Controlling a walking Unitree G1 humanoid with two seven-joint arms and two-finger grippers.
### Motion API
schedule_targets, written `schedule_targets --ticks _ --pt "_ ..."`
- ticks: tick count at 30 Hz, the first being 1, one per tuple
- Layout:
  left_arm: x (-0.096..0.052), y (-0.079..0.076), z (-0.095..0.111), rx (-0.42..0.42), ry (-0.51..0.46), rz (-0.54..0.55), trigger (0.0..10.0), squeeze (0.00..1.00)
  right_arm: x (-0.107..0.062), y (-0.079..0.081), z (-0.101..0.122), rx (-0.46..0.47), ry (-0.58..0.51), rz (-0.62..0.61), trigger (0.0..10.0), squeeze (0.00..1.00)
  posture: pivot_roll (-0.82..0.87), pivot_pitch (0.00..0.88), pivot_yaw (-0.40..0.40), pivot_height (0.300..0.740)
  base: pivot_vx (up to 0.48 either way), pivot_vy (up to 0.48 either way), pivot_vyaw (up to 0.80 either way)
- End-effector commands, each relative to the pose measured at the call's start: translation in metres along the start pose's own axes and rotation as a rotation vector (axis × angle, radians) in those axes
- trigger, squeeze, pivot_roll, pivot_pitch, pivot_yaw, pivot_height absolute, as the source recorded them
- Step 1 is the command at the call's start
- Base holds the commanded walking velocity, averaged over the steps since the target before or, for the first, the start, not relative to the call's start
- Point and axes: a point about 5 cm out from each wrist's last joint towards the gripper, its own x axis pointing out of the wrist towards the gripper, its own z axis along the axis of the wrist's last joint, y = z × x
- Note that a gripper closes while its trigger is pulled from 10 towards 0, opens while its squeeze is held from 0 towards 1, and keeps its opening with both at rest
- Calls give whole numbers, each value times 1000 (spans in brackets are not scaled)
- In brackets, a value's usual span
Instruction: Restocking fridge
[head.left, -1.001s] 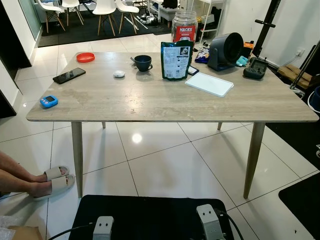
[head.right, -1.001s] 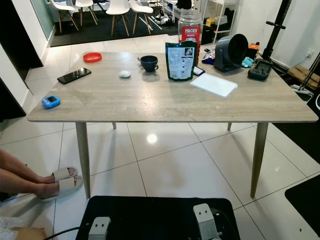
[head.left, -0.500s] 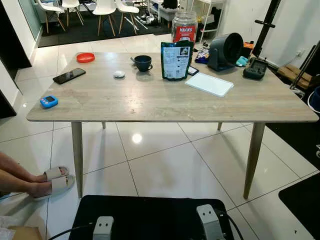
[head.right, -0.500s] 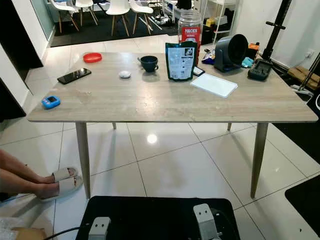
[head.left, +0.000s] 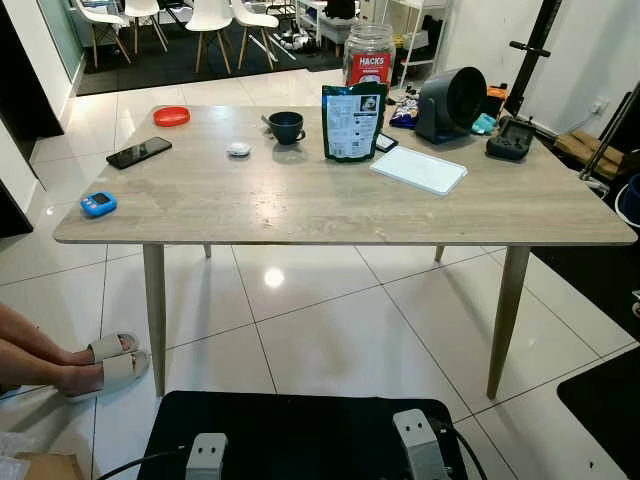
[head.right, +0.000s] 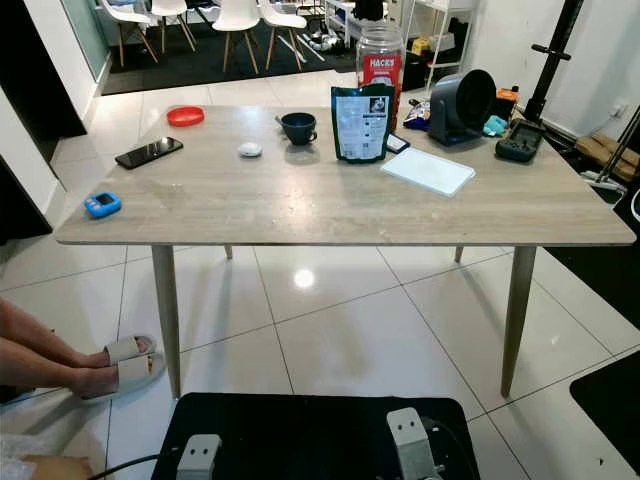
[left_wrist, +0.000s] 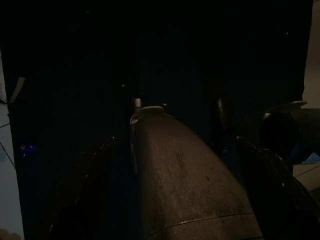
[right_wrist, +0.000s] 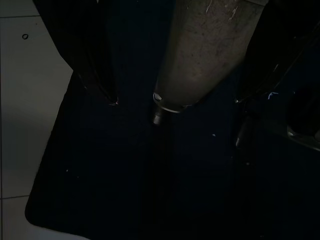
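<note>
A wooden table stands before the robot on white tiles, with a green pouch upright near its far edge, a red-labelled jar just behind the pouch, a dark cup just beside it on the robot's left and a white board near it on the right. Both arms hang idle well short of the table: the left gripper and the right gripper each show their two black fingers spread apart over a black mat, holding nothing. A person's sandalled feet rest on the floor beside the table's near left leg.
</note>
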Motion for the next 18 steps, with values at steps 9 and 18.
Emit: schedule_targets --ticks 9,18 --pt "-1 -4 -10 -5 42 -9 10000 0 0 0 -1 5 10 0 10000 0 41 0 7 740 0 0 0" --pt "-1 -5 -11 -8 43 -11 10000 0 0 0 -1 7 9 0 10000 0 42 0 6 740 0 0 0"
